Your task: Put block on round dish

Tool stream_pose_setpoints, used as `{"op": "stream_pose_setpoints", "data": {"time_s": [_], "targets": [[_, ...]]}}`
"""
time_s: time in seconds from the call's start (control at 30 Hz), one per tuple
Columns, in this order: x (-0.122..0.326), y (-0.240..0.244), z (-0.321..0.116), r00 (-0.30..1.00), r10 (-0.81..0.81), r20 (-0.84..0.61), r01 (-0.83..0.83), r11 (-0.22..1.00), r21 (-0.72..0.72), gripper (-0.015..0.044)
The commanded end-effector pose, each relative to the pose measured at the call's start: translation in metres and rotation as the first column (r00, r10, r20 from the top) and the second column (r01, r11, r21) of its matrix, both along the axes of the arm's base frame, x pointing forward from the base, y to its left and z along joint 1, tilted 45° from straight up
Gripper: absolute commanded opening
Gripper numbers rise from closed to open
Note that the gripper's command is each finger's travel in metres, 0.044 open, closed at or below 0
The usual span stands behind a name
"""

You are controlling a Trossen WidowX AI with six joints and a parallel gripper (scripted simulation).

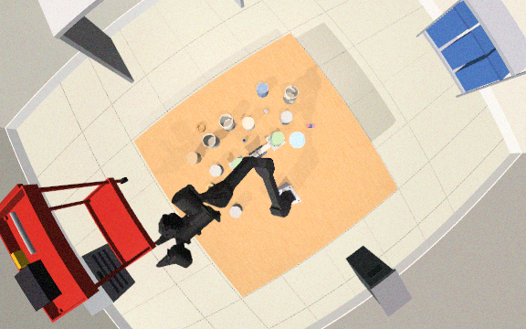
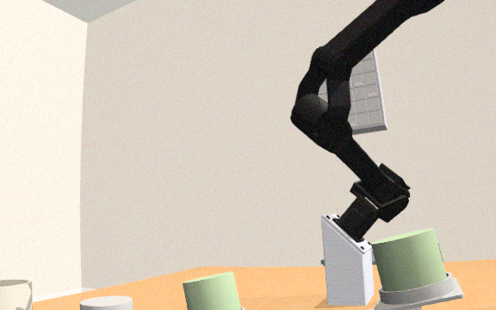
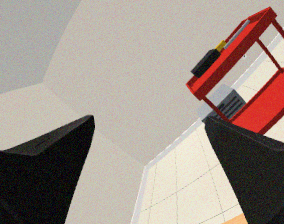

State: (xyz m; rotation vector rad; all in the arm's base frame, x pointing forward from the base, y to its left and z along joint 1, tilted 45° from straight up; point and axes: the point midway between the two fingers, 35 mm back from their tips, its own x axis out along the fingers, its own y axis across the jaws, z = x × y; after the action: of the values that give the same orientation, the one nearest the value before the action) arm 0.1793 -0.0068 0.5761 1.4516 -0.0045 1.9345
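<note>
Two identical pale green cups stand on the ends of a small balance (image 1: 258, 151). In the overhead view one cup (image 1: 277, 138) sits next to the light blue round dish (image 1: 297, 140); the other cup (image 1: 236, 162) is partly under the arm. In the side view the right cup (image 2: 409, 258) leans on its grey pan (image 2: 420, 296), and the left cup (image 2: 211, 290) sits lower. A tiny pink block shows in the overhead view. My gripper (image 1: 156, 252) (image 3: 152, 122) is open and empty. It is raised high beyond the table's edge, pointing toward the red cart.
Several mugs and cylinders stand around the balance, such as a blue one (image 1: 262, 89), grey mugs (image 1: 290, 93) (image 1: 226, 122) and a grey disc (image 1: 236, 210). A tiny pink block (image 1: 310, 125) lies behind the dish. A red cart (image 1: 62, 238) (image 3: 242, 63) and a blue shelf (image 1: 468, 46) stand off the table.
</note>
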Motion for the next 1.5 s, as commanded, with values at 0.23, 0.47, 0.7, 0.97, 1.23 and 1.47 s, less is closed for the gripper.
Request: {"op": "stream_pose_setpoints", "data": {"time_s": [0.23, 0.47, 0.7, 0.97, 1.23, 1.47], "targets": [[-0.042, 0.004, 0.001, 0.981, -0.134, 0.143, 0.141, 0.989, -0.038, 0.044], [-0.092, 0.011, -0.005, 0.932, -0.217, 0.291, 0.236, 0.971, -0.031, 0.044], [-0.132, 0.024, -0.012, 0.827, -0.343, 0.445, 0.391, 0.92, -0.017, 0.044], [-0.168, 0.054, -0.027, 0.661, -0.435, 0.611, 0.551, 0.834, -0.002, 0.044], [-0.187, 0.096, -0.05, 0.468, -0.454, 0.758, 0.691, 0.722, 0.006, 0.044], [-0.187, 0.137, -0.078, 0.308, -0.402, 0.862, 0.791, 0.612, 0.003, 0.044]]}}
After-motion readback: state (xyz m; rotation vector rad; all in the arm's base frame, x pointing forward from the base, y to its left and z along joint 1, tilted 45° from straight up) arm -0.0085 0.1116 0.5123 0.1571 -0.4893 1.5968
